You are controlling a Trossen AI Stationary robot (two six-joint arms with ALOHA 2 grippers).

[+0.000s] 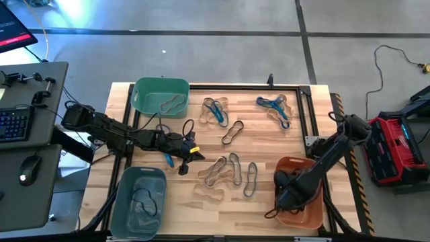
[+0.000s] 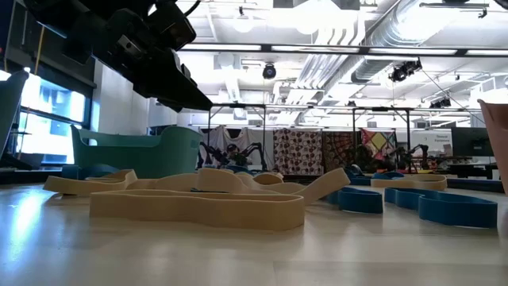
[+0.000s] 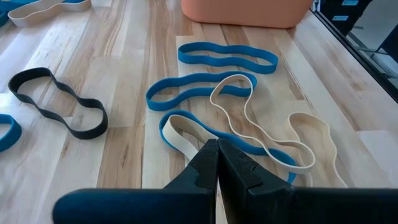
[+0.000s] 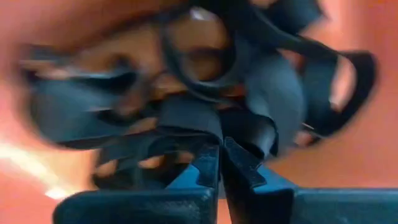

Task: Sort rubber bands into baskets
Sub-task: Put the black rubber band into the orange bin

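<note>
- Left gripper (image 3: 217,155) pressed together, empty, over loose bands (image 3: 211,87) mid-table; open before descending on the tan one (image 3: 176,129).
- Right gripper (image 4: 219,155) closed, down in the orange basket (image 1: 316,214) among dark bands (image 4: 205,118); open the fingers there next.

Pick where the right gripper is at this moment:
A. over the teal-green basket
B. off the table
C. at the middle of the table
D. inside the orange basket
D: in the high view the right gripper reaches down into the orange basket, among dark rubber bands.
</note>
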